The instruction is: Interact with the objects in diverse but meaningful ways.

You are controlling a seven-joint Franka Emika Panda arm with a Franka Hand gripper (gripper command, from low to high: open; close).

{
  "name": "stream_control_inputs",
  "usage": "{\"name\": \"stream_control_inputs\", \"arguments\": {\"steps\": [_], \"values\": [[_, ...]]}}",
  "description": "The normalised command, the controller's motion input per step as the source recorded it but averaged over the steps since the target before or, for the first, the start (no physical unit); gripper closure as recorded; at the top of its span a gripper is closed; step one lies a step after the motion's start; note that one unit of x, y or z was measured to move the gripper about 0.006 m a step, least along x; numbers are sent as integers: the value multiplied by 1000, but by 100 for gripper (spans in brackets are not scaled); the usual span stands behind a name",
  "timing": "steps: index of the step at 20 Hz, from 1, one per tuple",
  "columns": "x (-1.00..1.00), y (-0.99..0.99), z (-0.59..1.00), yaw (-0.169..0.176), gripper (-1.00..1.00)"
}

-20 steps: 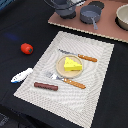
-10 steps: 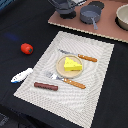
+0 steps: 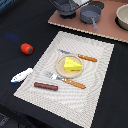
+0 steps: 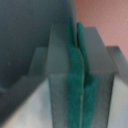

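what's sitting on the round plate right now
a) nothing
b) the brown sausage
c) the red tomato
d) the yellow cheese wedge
d: the yellow cheese wedge lies on the round tan plate in the middle of the placemat, while the red tomato is off the mat on the dark table and the brown sausage lies on the mat near its front edge.

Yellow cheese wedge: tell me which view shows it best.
The exterior view. There the yellow cheese wedge lies whole on the round tan plate, unobstructed. The wrist view shows none of it, only the closed green-padded jaws up close.
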Motion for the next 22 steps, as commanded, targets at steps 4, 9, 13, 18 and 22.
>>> {"name": "stream_control_inputs", "arguments": {"steps": [4, 9, 13, 18, 22], "values": [[-2, 395, -47, 22, 100], [0, 369, -21, 14, 100], [93, 318, -4, 1, 100], [213, 183, -17, -5, 100], [227, 96, -8, -9, 100]]}}
